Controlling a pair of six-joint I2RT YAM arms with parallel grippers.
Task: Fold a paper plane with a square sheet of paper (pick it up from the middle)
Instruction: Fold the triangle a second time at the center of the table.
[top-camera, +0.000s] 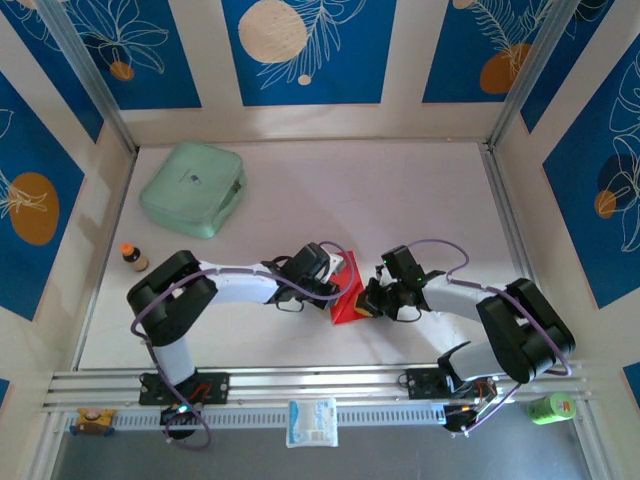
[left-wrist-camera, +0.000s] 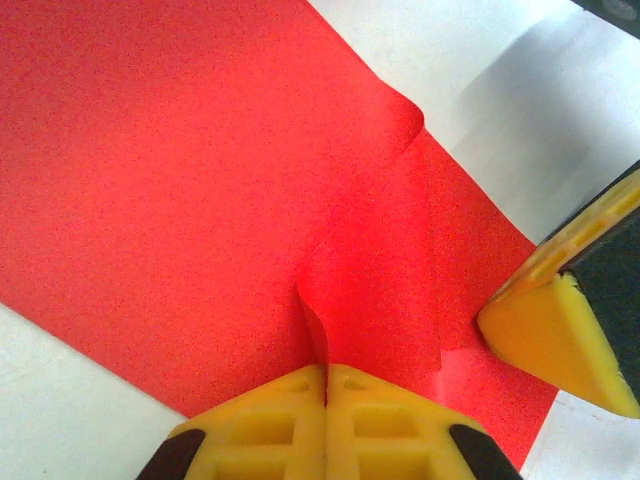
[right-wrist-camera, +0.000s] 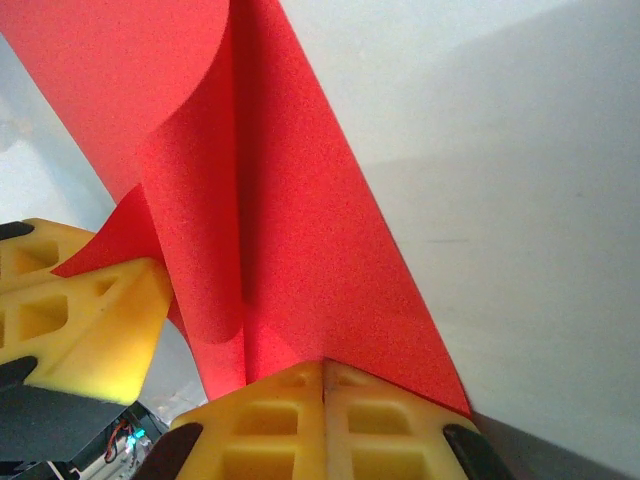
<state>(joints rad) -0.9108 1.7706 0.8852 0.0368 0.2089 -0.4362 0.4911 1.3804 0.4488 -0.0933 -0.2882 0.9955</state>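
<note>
The square sheet of paper (top-camera: 347, 303) is bright red and lies on the white table between my two grippers. In the left wrist view the sheet (left-wrist-camera: 170, 180) lies mostly flat, with one flap curled up and over. My left gripper (left-wrist-camera: 326, 376) is shut, and a raised ridge of that flap runs into the seam between its jaws. In the overhead view the left gripper (top-camera: 336, 281) sits at the sheet's upper left. My right gripper (right-wrist-camera: 323, 366) is shut, its tips pressed onto the paper (right-wrist-camera: 300, 220) near one edge. From overhead the right gripper (top-camera: 368, 302) is at the sheet's right side.
A mint-green case (top-camera: 192, 188) lies at the far left of the table. A small brown bottle (top-camera: 133, 257) stands by the left wall. A white packet (top-camera: 312, 422) rests on the front rail, and a green can (top-camera: 550, 407) sits at the front right.
</note>
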